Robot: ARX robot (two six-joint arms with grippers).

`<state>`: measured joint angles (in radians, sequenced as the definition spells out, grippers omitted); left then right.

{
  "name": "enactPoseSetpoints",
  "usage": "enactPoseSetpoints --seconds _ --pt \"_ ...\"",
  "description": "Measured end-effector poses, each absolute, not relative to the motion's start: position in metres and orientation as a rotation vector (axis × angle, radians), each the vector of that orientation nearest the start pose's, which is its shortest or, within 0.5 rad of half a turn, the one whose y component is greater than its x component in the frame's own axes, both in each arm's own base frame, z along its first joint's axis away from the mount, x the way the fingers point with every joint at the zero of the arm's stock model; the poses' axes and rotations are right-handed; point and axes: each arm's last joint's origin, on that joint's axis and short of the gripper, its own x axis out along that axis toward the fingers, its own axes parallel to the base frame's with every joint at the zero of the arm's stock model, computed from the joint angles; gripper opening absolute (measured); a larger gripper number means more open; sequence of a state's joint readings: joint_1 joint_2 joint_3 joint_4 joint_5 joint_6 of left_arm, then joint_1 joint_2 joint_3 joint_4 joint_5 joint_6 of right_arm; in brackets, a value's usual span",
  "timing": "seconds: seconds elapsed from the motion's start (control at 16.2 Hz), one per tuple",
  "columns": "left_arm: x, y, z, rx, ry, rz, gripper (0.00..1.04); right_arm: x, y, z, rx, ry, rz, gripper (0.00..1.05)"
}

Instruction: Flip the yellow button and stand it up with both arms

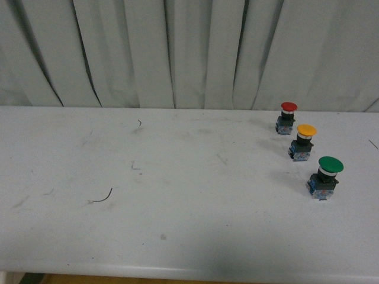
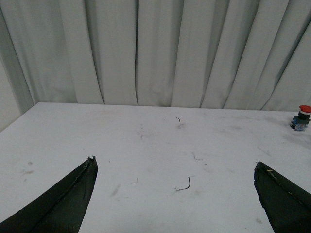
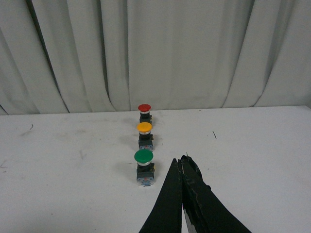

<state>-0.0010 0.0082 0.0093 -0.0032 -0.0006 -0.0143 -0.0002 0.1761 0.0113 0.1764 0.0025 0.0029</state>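
Nothing is done yet: the yellow button [image 3: 144,127] sits untouched ahead of the right claw [image 3: 182,162], which is closed and empty. The left claw [image 2: 175,167] gapes wide, holding nothing, well apart from it.

Three push-button switches stand upright in a row on the white tabletop [image 1: 177,195], near its right edge. The red-capped switch [image 1: 286,116] sits closest to the far edge, by the pale pleated curtain [image 1: 189,53]. The yellow button [image 1: 302,142] is next toward the front. The green-capped switch [image 1: 324,176] stands nearest the front edge (row slants slightly rightward). None touch.
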Motion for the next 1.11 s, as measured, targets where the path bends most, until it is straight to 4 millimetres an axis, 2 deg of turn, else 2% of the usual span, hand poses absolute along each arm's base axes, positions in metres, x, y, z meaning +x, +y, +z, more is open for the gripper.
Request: enactPoseSetpoints --seconds 0.06,0.12,0.37,0.43,0.55,0.62,0.92,1.11 --pt "0.0976 -0.0001 0.1657 -0.014 0.002 0.000 0.98 0.1038 -0.0001 0.1659 0.003 0.024 -0.003 0.02" --pt "0.0976 -0.0001 0.1657 -0.014 0.002 0.000 0.98 0.0972 0.0000 0.1677 0.003 -0.013 0.000 0.02" --pt "0.0976 -0.0001 0.1657 -0.014 0.002 0.000 0.98 0.0972 0.0000 0.1671 0.002 -0.007 0.000 0.02" --pt "0.0976 -0.0001 0.1658 -0.014 0.002 0.000 0.98 0.0972 0.0000 0.1668 0.002 -0.004 0.000 0.15" --pt "0.0976 -0.0001 0.1657 -0.014 0.002 0.000 0.98 0.0972 0.0000 0.1668 0.002 -0.004 0.000 0.35" --pt "0.0976 -0.0001 0.1657 -0.014 0.002 0.000 0.98 0.0972 0.0000 0.1668 0.002 -0.004 0.000 0.50" --pt "0.0976 -0.0001 0.1657 -0.014 0.002 0.000 0.98 0.0972 0.0000 0.1668 0.003 -0.004 0.000 1.00" --pt "0.0976 -0.0001 0.1657 -0.014 0.002 0.000 0.98 0.0972 0.0000 0.1668 0.002 -0.004 0.000 0.98"
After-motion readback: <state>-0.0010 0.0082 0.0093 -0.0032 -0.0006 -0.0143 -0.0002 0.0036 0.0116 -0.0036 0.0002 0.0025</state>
